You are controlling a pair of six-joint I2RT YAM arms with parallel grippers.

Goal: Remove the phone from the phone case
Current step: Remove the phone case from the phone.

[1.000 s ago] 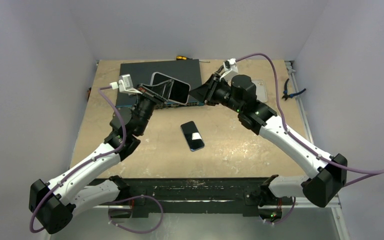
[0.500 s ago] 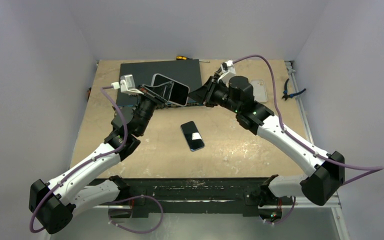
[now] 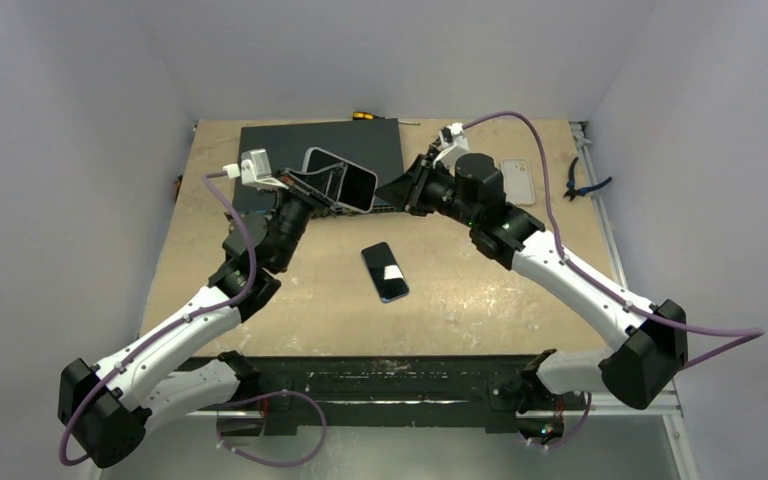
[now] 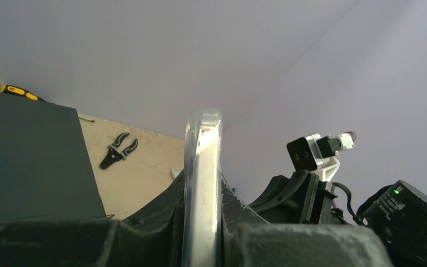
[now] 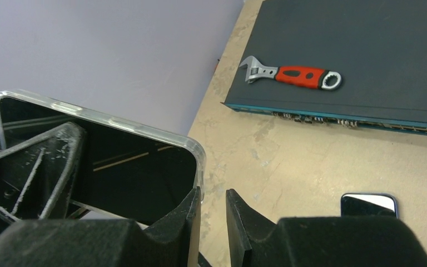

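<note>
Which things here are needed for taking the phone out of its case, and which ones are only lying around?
For the job:
- cased phone, held up by the left gripper
- right gripper, close to the case's corner

Lying about:
- loose phone on the table
- clear case lying flat
- pliers
- screwdriver
- red wrench on the dark box

Phone case [image 4: 203, 183], left wrist view: edge-on; lower part hidden between the left fingers [image 4: 161, 208] and cut by the bottom edge; contents cannot be told.
Loose phone [image 5: 368, 204], right wrist view: only its far end shows; the rest sits behind the right fingers [image 5: 244, 228].
Right fingers, top view: visible at the end of the right arm [image 3: 480, 185]; contact with the phone case cannot be told.
Dark box [image 4: 28, 161], left wrist view: cut by the left edge.
</note>
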